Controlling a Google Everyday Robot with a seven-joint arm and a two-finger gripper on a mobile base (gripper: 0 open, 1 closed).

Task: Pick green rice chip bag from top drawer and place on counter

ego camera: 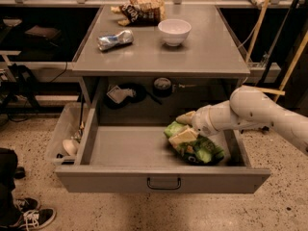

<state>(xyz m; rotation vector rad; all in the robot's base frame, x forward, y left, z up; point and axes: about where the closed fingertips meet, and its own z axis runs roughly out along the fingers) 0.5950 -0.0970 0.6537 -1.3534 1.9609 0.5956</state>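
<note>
The green rice chip bag (198, 149) lies crumpled in the right half of the open top drawer (130, 150). My gripper (184, 127) reaches in from the right on a white arm (250, 112). It sits low over the bag's upper left end, with one cream finger (186, 117) behind the bag's folded edge and the other in front of it. The jaws are closing on that end. The bag still rests on the drawer floor. The grey counter (202, 47) is above the drawer.
On the counter are a white bowl (174, 31), a crushed silver can (114, 40) and a brown-and-white chip bag (142, 7). The dark shelf under the counter holds a black plate (126, 93) and a round tin (163, 84). A plastic bin (65, 141) stands left of the drawer. Shoes (29, 218) are at bottom left.
</note>
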